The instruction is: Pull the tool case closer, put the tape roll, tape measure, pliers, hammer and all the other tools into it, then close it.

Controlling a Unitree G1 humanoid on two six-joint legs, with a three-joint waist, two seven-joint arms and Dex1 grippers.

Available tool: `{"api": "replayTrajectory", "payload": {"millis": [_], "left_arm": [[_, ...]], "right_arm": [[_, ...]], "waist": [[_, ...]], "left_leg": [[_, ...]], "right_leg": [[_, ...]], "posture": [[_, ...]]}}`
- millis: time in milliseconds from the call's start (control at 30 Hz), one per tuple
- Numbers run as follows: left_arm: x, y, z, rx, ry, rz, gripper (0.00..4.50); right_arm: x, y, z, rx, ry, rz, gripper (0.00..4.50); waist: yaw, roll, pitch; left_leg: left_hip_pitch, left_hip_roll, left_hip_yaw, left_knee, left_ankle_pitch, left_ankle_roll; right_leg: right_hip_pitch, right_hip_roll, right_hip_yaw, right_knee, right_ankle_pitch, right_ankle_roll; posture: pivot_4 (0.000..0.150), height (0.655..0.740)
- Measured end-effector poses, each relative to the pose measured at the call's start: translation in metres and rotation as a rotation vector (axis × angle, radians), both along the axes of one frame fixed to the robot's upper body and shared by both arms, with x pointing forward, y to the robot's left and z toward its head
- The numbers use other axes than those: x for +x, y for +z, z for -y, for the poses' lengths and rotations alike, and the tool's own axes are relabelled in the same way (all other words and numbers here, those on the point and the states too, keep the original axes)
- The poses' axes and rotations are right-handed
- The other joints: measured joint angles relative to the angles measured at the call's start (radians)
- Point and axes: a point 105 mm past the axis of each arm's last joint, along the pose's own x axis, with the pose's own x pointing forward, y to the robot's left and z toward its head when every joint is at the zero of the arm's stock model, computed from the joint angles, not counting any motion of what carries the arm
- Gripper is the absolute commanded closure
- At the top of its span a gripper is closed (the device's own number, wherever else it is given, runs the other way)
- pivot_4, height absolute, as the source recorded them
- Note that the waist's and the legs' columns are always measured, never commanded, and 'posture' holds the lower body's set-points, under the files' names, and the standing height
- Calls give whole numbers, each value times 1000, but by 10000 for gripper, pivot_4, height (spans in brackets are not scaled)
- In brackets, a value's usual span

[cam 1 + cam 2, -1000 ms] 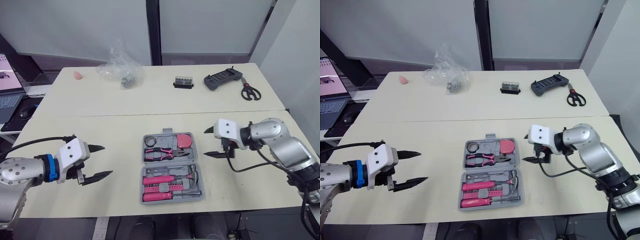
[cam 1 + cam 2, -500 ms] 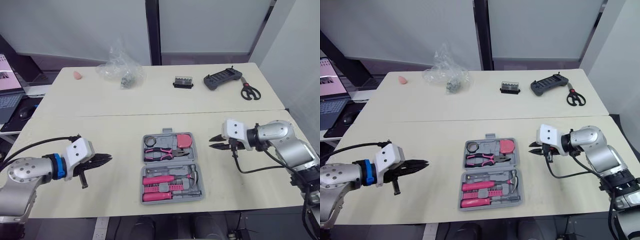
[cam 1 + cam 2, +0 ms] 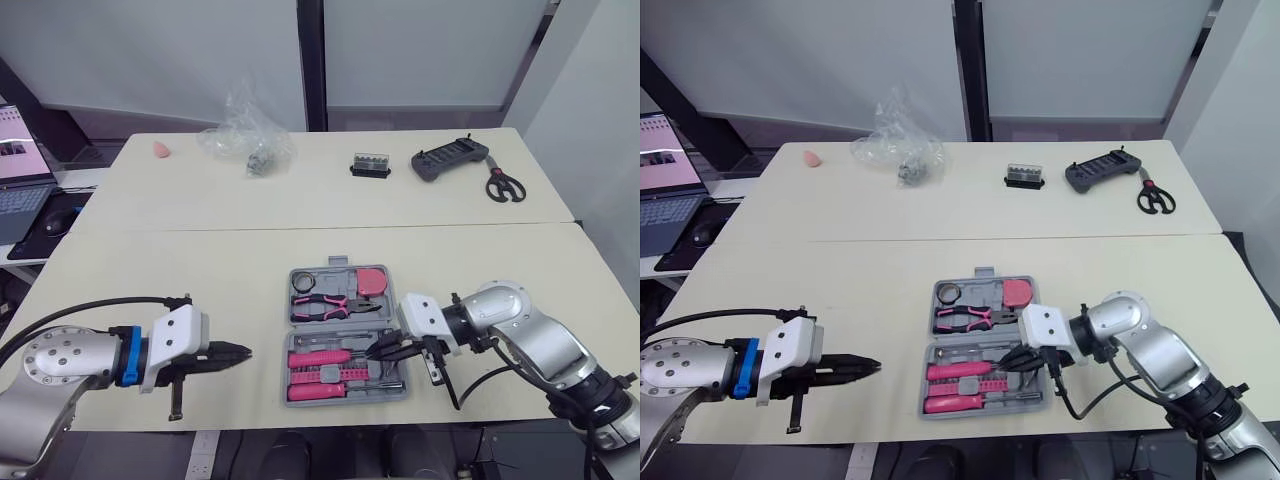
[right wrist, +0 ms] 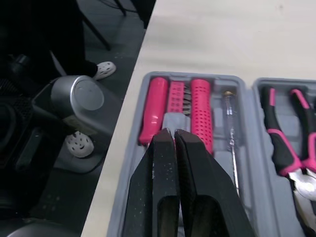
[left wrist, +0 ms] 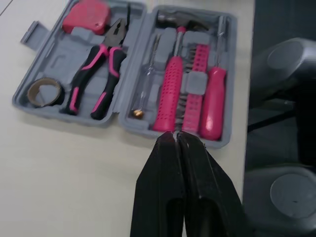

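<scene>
The tool case (image 5: pixel 57 61) lies open flat, with pliers (image 3: pixel 325 305), hammer (image 3: pixel 335 357), tape roll (image 3: pixel 302 284) and tape measure (image 3: pixel 372 281) seated in it. My left gripper (image 3: pixel 245 352) sits well to its left, fingers pressed together on nothing. My right gripper (image 3: pixel 378 350), likewise clamped empty, hangs at the right edge of its near half (contact I cannot judge). I expect a stiff, slick plastic shell, weighty with steel, so I'd lift the far half by its latch tab (image 3: pixel 338 262).
</scene>
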Motion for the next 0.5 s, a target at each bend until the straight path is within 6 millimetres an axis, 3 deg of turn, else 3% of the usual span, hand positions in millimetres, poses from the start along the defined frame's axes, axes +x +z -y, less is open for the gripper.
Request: {"api": "replayTrajectory", "payload": {"millis": [100,333,500], "left_arm": [[-9,5,5,-2,-63,-9,23780],[-16,7,-4,31,-102,-32,1074],[-18,8,-4,36,-123,-24,241]], "right_arm": [[-4,-3,-12,27,43,-7,45000],[-14,-13,-37,46,105,15,45000],[-18,-26,-50,30,130,38,45000]], "waist": [[1,0,0],[4,0,0],[4,0,0]], "left_leg": [[0,0,0,0,0,0],[0,0,0,0,0,0],[0,0,0,0,0,0]], "right_leg": [[0,0,0,0,0,0],[0,0,0,0,0,0],[0,0,0,0,0,0]], "posture": [[1500,7400],[1500,7400],[1500,7400]]}}
